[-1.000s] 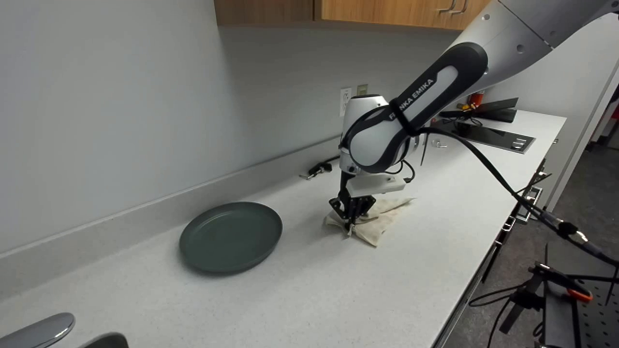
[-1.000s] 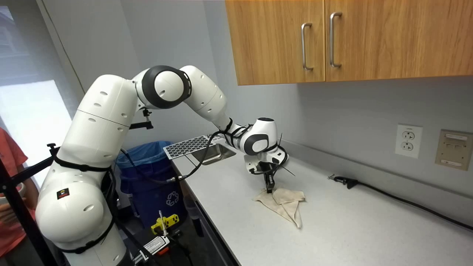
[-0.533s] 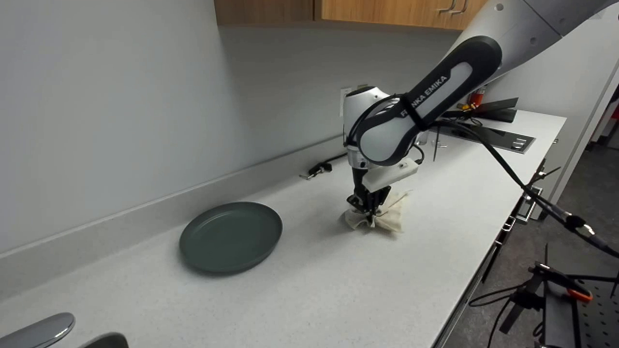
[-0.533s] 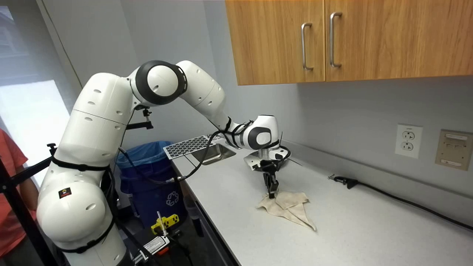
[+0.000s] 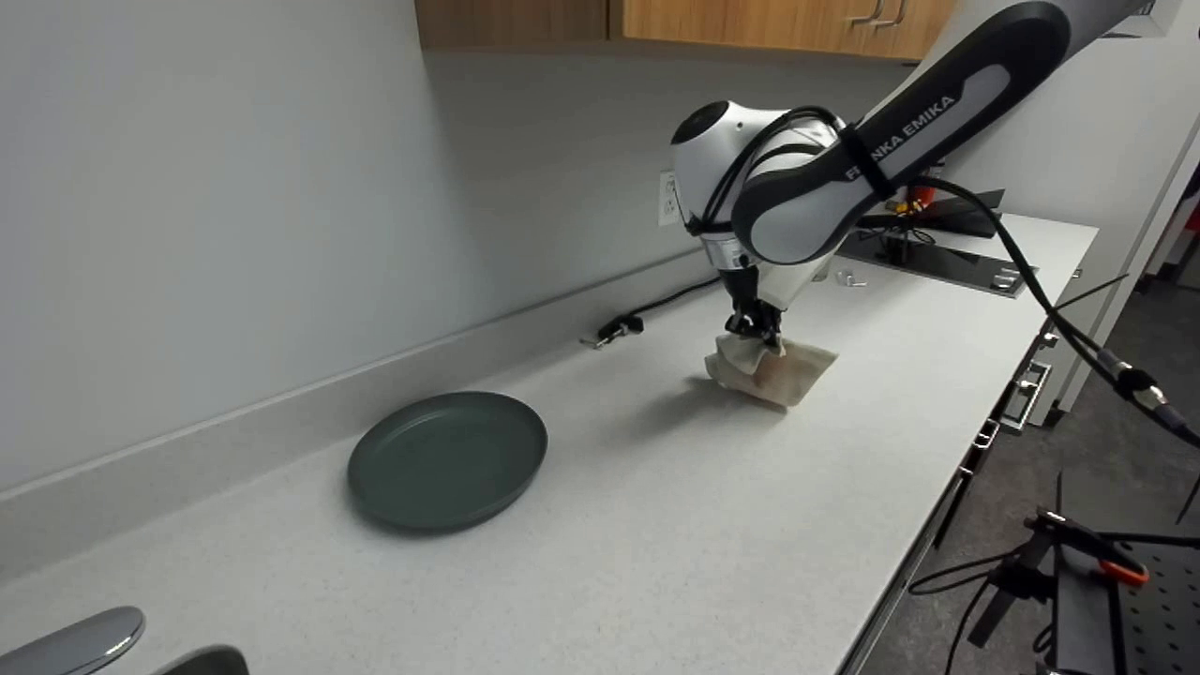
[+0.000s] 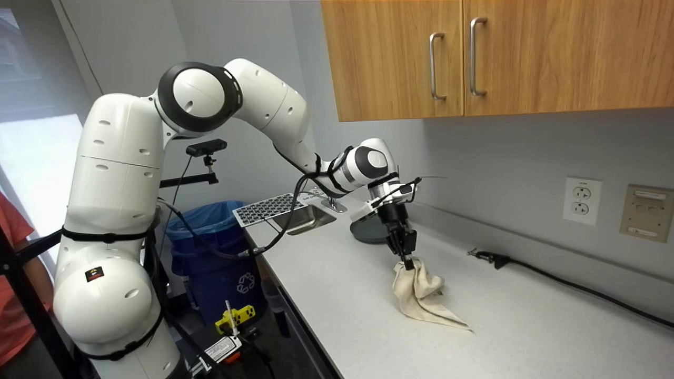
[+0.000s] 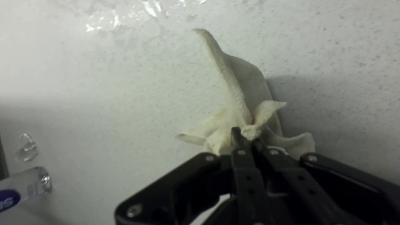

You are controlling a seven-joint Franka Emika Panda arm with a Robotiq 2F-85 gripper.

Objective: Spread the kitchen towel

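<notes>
Your arm arches out over the worktop, its downward-pointing pincer clamped almost together on the kitchen towel.

The counter is free between plate and towel, but seemingly a clamp obstructs nearer the wall.

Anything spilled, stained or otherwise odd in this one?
In an exterior view, the kitchen towel, otherwise cream, shows a reddish-brown blotch, perhaps a stain. Glints along the wrist view's top edge also look odd: maybe clear plastic or liquid; I can't tell.
</notes>
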